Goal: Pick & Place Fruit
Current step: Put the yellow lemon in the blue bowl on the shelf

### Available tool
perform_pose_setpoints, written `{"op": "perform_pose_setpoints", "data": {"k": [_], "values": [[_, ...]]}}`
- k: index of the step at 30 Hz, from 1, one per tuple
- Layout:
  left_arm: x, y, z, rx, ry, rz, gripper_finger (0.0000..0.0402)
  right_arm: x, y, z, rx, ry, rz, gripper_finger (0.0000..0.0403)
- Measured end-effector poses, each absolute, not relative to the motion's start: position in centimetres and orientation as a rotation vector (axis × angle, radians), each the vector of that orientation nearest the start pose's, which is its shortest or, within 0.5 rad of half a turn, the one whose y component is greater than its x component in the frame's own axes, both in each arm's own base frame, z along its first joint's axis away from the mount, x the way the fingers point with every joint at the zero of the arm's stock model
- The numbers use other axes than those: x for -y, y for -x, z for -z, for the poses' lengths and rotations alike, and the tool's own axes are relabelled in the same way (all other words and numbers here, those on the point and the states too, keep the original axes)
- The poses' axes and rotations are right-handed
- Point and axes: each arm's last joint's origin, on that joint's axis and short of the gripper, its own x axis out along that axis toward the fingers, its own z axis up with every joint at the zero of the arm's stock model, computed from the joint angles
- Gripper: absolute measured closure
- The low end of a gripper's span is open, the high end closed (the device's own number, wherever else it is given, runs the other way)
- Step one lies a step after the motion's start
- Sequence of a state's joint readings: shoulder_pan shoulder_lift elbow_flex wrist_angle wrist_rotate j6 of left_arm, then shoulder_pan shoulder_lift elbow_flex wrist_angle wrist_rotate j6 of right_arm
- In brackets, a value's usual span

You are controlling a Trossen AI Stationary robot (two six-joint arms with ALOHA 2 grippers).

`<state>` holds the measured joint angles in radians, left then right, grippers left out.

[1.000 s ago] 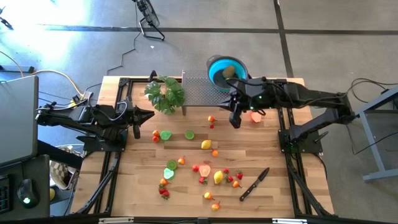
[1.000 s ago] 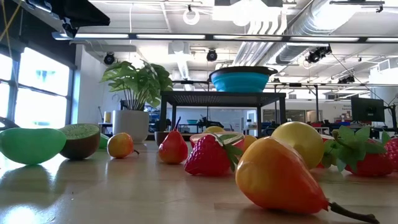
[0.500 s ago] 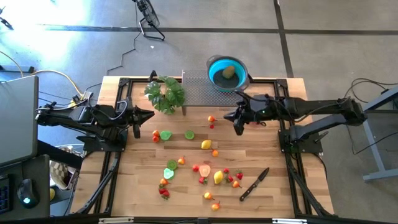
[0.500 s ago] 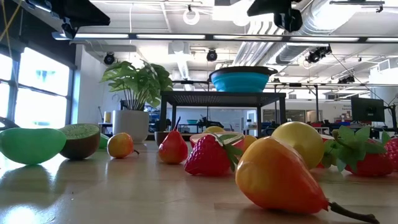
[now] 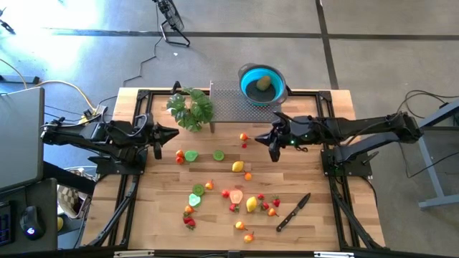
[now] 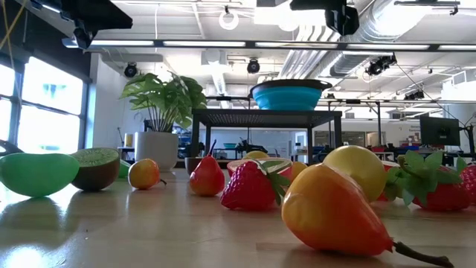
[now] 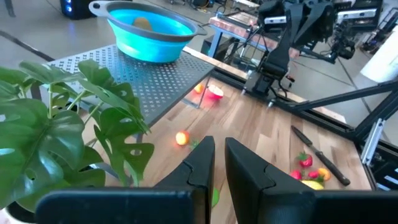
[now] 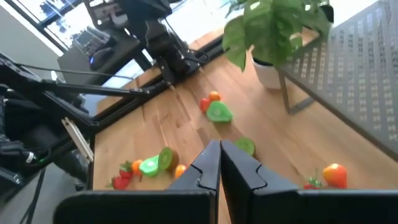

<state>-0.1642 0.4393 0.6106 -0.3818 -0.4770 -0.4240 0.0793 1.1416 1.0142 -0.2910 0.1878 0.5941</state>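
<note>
Right claw (image 5: pixel 273 148) has swung back from the blue bowl (image 5: pixel 262 84) at 12 o'clock, closed and empty, so one fruit's dropped; left claw (image 5: pixel 166 135) is closed too, waiting at 9.

In the low view, the blue bowl (image 6: pixel 288 95) showed only its outer wall, so its contents were hidden. A green fruit (image 6: pixel 36 173) was cut off at that picture's left edge, and a strawberry (image 6: pixel 468 184) at its right. From above, the scattered fruit (image 5: pixel 237 166) included lemons and strawberries.
</note>
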Motion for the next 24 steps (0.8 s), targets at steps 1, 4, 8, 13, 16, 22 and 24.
{"op": "perform_pose_setpoints", "data": {"k": [1, 4, 8, 13, 16, 22, 24], "values": [[0.4, -10.4, -29.7, -0.136, 0.351, -0.350, 0.0367, -1.5, -24.9, -33.3, -0.365, -0.520, 0.222, 0.0398], [0.4, -10.4, -29.5, -0.148, 0.347, -0.352, 0.0367, -1.6, -24.9, -33.5, -0.351, -0.502, 0.208, 0.0399], [0.4, -10.6, -29.5, -0.153, 0.365, -0.357, 0.0367, -1.6, -25.0, -33.6, -0.337, -0.488, 0.199, 0.0398], [0.6, -11.7, -29.0, -0.196, 0.380, -0.372, 0.0390, -1.6, -25.0, -33.6, -0.336, -0.488, 0.200, 0.0399], [0.8, -12.7, -28.4, -0.248, 0.361, -0.383, 0.0397, -1.6, -25.0, -33.6, -0.336, -0.493, 0.200, 0.0398], [1.0, -13.8, -27.6, -0.317, 0.376, -0.381, 0.0400, -1.5, -24.6, -33.9, -0.328, -0.496, 0.197, 0.0399], [1.1, -14.1, -27.4, -0.333, 0.395, -0.382, 0.0400, -1.5, -24.3, -34.2, -0.317, -0.498, 0.195, 0.0399]]}}
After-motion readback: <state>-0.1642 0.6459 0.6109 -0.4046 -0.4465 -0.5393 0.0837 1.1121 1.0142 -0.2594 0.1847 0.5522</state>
